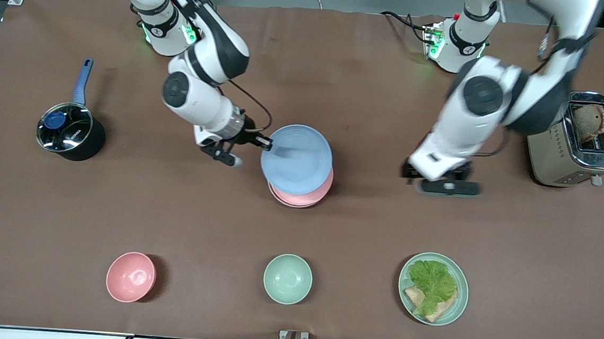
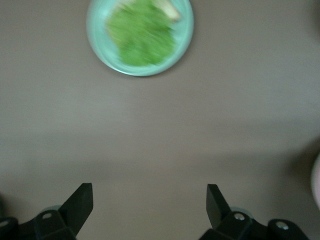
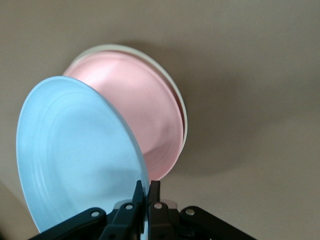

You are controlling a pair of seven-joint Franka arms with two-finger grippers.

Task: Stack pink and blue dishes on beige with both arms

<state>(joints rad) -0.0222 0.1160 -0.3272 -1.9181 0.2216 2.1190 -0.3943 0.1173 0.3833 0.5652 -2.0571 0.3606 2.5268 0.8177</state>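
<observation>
My right gripper (image 1: pixel 273 148) (image 3: pixel 146 186) is shut on the rim of the pale blue plate (image 1: pixel 297 157) (image 3: pixel 75 155). It holds the plate tilted just above the pink plate (image 1: pixel 308 194) (image 3: pixel 140 105). The pink plate lies on the beige plate (image 3: pixel 116 47), of which only a thin rim shows. I cannot tell whether the blue plate's low edge touches the pink one. My left gripper (image 1: pixel 447 186) (image 2: pixel 148 200) hangs open over bare table toward the left arm's end, apart from the stack, with nothing between its fingers.
A black pot with a blue handle (image 1: pixel 70 132) stands toward the right arm's end, and a toaster (image 1: pixel 580 138) toward the left arm's end. Along the edge nearest the front camera are a pink bowl (image 1: pixel 131 276), a mint-green bowl (image 1: pixel 287 278) and a mint-green plate with lettuce (image 1: pixel 433 289) (image 2: pixel 140 35).
</observation>
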